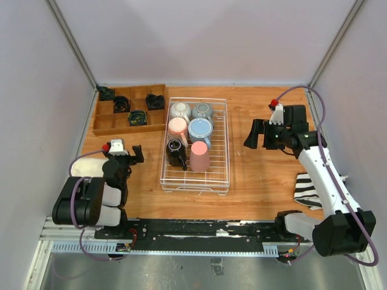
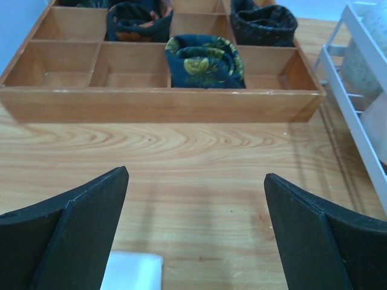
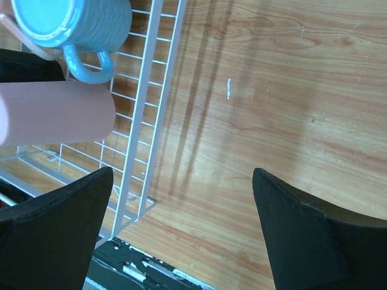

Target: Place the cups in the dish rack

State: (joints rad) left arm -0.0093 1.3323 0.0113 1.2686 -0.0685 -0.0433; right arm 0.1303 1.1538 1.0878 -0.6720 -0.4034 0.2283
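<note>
The white wire dish rack (image 1: 227, 151) stands mid-table and holds several cups: a white mug (image 1: 179, 110), a grey-green mug (image 1: 202, 111), a pale pink mug (image 1: 178, 125), a light blue mug (image 1: 200, 128), a black mug (image 1: 176, 151) and a pink tumbler (image 1: 200, 156). My left gripper (image 1: 125, 158) hovers open left of the rack, over bare wood (image 2: 196, 175). Right of the rack, my right gripper (image 1: 259, 140) is open and empty (image 3: 181, 175). The right wrist view shows the rack's wire side (image 3: 151, 115), the blue mug (image 3: 72, 27) and the tumbler (image 3: 57, 115).
A brown wooden compartment tray (image 1: 130, 124) with dark coiled items (image 2: 205, 60) sits at the back left. A white cloth (image 1: 84, 166) lies by the left arm and a striped cloth (image 1: 311, 190) by the right arm. Walls enclose three sides.
</note>
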